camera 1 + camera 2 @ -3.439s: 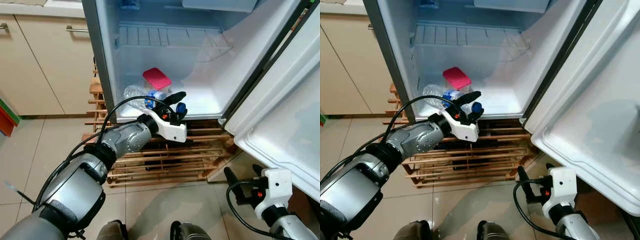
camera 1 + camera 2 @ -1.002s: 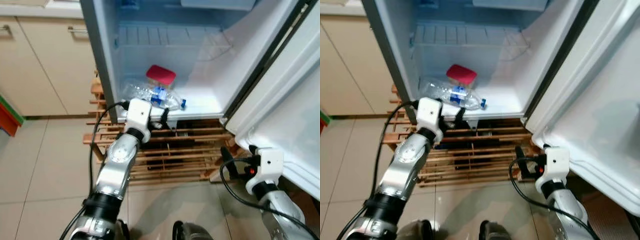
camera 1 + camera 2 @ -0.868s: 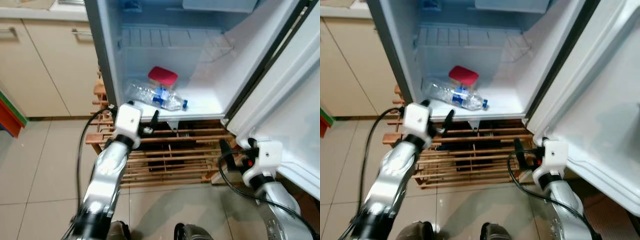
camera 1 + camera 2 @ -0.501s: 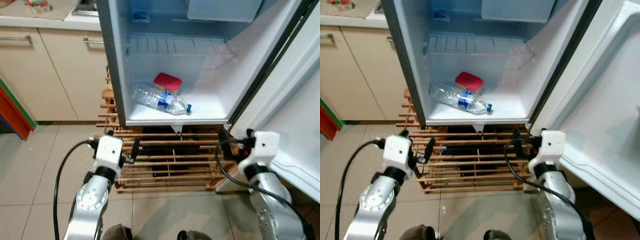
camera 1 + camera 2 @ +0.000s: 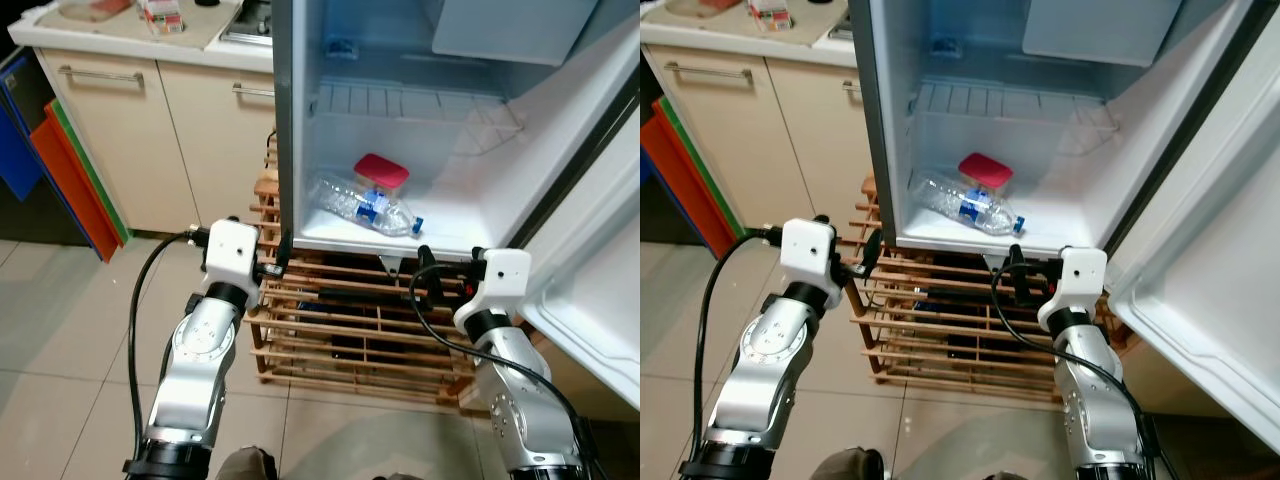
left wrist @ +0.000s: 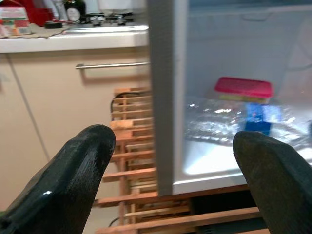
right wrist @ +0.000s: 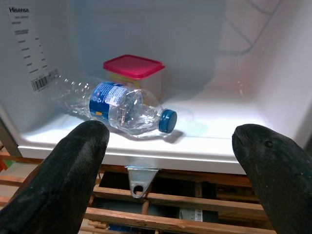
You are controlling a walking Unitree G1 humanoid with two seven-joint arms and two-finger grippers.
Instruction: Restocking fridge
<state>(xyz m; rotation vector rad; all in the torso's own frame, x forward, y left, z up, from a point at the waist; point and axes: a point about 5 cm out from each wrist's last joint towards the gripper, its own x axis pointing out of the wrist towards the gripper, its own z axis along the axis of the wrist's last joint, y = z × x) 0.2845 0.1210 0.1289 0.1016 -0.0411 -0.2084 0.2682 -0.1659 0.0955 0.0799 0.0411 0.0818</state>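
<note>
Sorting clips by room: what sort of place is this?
Most likely a home kitchen: an open fridge holding a water bottle and a red-lidded container, beside beige cabinets under a countertop.

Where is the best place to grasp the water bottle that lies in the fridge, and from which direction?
Probably the water bottle is best taken around its labelled middle, coming in from the open fridge front. It lies on its side on the fridge floor, blue cap toward the opening, and the red-lidded container stands close behind. The open right gripper is nearest.

wooden rack (image 5: pixel 350 335), beige cabinets (image 5: pixel 120 150), tiled floor (image 5: pixel 70 340)
</note>
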